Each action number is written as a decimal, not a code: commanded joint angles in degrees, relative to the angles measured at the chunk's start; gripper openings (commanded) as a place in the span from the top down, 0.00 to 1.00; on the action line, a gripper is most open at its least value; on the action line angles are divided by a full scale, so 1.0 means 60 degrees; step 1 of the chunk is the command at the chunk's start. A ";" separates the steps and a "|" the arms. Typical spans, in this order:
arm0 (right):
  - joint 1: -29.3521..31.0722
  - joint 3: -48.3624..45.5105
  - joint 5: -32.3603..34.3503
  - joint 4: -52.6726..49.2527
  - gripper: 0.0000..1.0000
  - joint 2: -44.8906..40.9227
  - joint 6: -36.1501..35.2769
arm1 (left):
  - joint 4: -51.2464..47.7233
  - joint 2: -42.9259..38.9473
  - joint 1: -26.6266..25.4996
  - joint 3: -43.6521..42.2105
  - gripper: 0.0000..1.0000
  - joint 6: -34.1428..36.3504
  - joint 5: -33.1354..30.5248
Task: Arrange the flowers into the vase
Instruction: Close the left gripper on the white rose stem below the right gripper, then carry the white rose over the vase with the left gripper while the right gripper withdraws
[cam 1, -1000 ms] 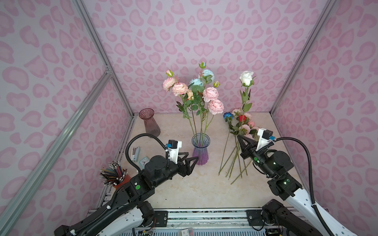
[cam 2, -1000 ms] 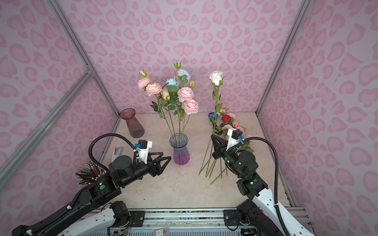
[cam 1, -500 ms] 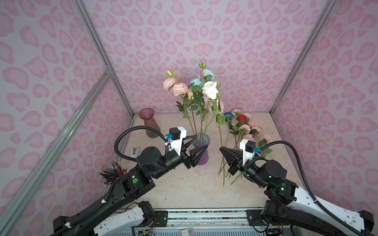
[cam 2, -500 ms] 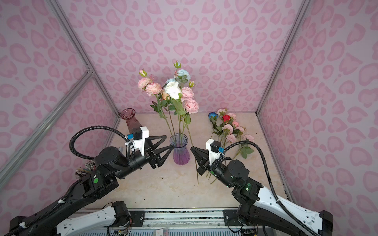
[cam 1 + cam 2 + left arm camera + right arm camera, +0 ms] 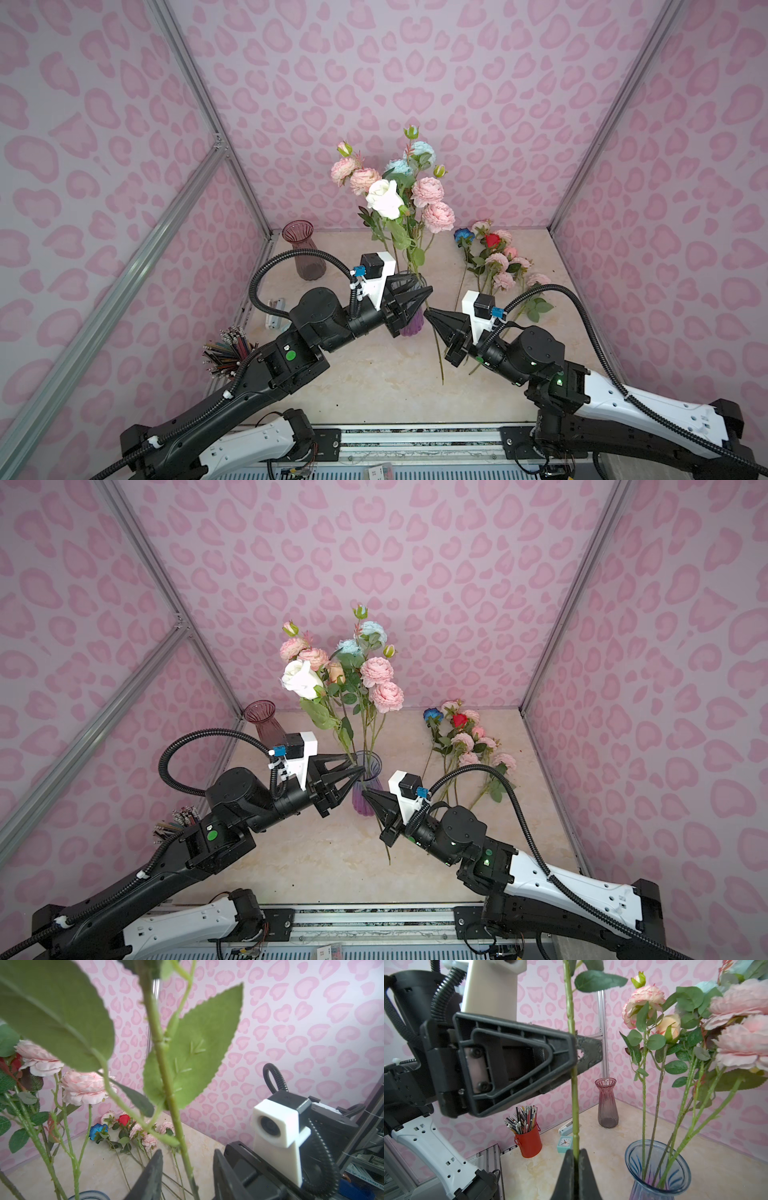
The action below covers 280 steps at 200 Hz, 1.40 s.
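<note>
The right pincer (image 5: pixel 576 1153) is pinching the white rose's stem (image 5: pixel 574 1095); above it, the left pincer (image 5: pixel 187 1153), spread, is straddling that stem.

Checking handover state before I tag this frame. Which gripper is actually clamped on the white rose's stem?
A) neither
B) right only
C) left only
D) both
B. In the right wrist view the right gripper is pinched shut on the white rose stem. In the left wrist view the left gripper has its jaws either side of that stem, with a gap showing on both sides.
</note>
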 commanded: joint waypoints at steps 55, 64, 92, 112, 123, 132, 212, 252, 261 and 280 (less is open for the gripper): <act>0.0141 0.0118 -0.0097 0.0561 1.00 0.0175 -0.0119 | 0.0409 -0.0089 0.0012 -0.0120 0.78 0.0052 0.0219; 0.0162 0.0134 -0.0094 0.0527 1.00 0.0196 -0.0144 | 0.0418 -0.0086 0.0014 -0.0118 0.83 0.0033 0.0239; 0.0189 0.0131 -0.0020 0.0523 0.87 0.0218 -0.0153 | 0.0418 -0.0130 0.0012 -0.0135 0.96 0.0010 0.0213; 0.0192 0.0112 0.0092 0.0447 0.69 0.0274 -0.0135 | 0.0390 -0.0191 0.0012 -0.0133 0.96 0.0039 0.0032; 0.0189 0.0112 0.0146 0.0373 0.64 0.0290 -0.0137 | 0.0366 -0.0265 0.0014 -0.0158 0.96 0.0118 -0.0181; 0.0189 0.0091 0.0209 0.0266 0.61 0.0316 -0.0163 | 0.0327 -0.0304 0.0020 -0.0170 0.96 0.0244 -0.0455; 0.0175 -0.0966 0.1917 0.0338 0.56 -0.0476 -0.0354 | -0.0326 -0.0940 0.0027 -0.0089 0.96 0.1718 -0.4240; 0.0047 -0.0991 0.3003 0.0062 0.56 -0.0638 -0.0240 | -0.0183 -0.1059 0.0033 -0.0054 0.96 0.2014 -0.4904; -0.0012 -0.1020 0.3218 0.0063 0.56 -0.0635 -0.0155 | -0.0183 -0.1023 0.0027 0.0010 0.96 0.2080 -0.4976; -0.0239 -0.1017 0.3899 -0.0009 0.56 -0.0645 0.0129 | -0.0073 -0.0921 0.0027 0.0212 0.96 0.2239 -0.4940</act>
